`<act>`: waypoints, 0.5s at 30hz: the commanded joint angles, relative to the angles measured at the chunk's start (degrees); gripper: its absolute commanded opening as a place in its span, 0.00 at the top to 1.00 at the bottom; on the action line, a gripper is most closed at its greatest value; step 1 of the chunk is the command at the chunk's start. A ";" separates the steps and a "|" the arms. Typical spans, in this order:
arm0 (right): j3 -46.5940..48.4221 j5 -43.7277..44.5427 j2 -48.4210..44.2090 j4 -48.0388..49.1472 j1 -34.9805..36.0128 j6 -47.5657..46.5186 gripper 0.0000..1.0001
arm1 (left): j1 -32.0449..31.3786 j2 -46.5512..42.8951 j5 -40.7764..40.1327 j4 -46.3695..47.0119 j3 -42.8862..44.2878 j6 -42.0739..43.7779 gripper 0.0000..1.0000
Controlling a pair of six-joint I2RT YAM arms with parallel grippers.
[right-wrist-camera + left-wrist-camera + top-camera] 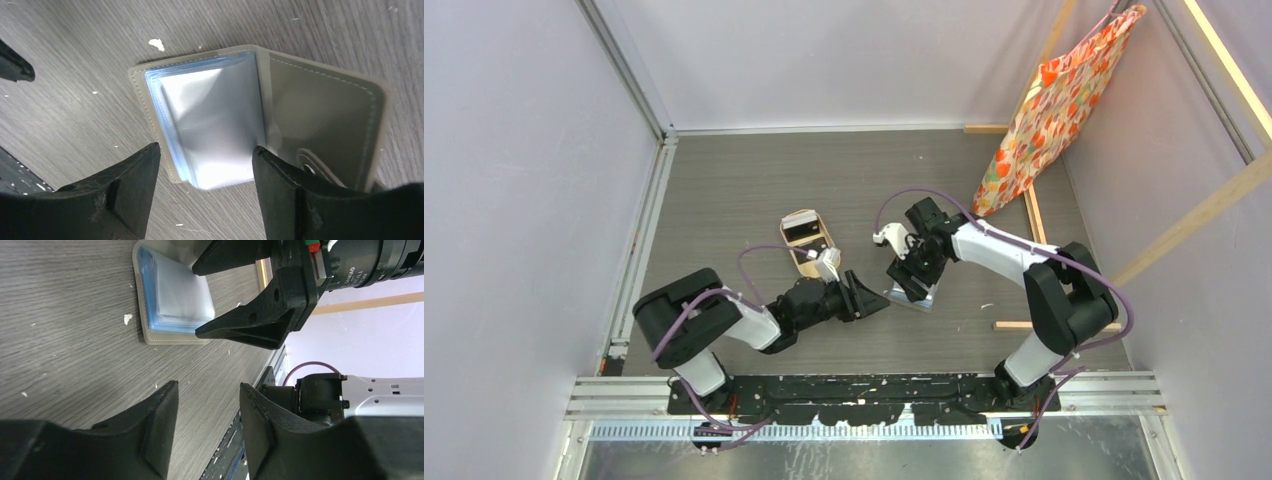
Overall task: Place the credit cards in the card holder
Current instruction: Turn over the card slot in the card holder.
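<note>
My left arm lies low and reaches out to the right, across the grey surface (pixel 724 190). My left pincer (pixel 876 303) points sideways at the card holder (pixel 924 299). Its two fingers are spread apart with nothing between them. It stops just short of the card holder and does not touch it.

My right arm bends at the elbow and reaches in to the left. The wrist tips down, so my right pincer (pixel 911 285) points down at the card holder. Its fingers are wide apart too, and they grip nothing. In the left wrist view one black fingertip (pixel 200 332) sits right at the edge of the card holder. I cannot tell if it presses on it.

The card holder lies flat and open on the surface, in front of my two bases. Its pale blue sleeves (pixel 210 125) face up on one half. The grey-brown flap (pixel 325 110) with the snap tab (pixel 311 165) lies on the other half.

The credit cards (pixel 802 234) are in the tan tray (pixel 796 218), up and to the left of my left pincer. I can make out a dark one. A bag (pixel 1049 105) with bright spots hangs at the far right.
</note>
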 commanded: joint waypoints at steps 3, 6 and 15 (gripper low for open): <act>1.61 3.00 4.01 0.58 -0.17 0.33 0.28 | -0.70 8.28 1.52 11.67 3.42 -1.81 0.60; 1.77 3.63 3.97 0.83 -0.12 0.71 0.30 | -0.73 13.81 2.79 15.35 5.47 -3.54 0.72; 3.18 1.22 3.01 -0.46 -0.88 2.40 0.52 | -0.72 21.72 1.77 21.84 7.34 -7.30 0.76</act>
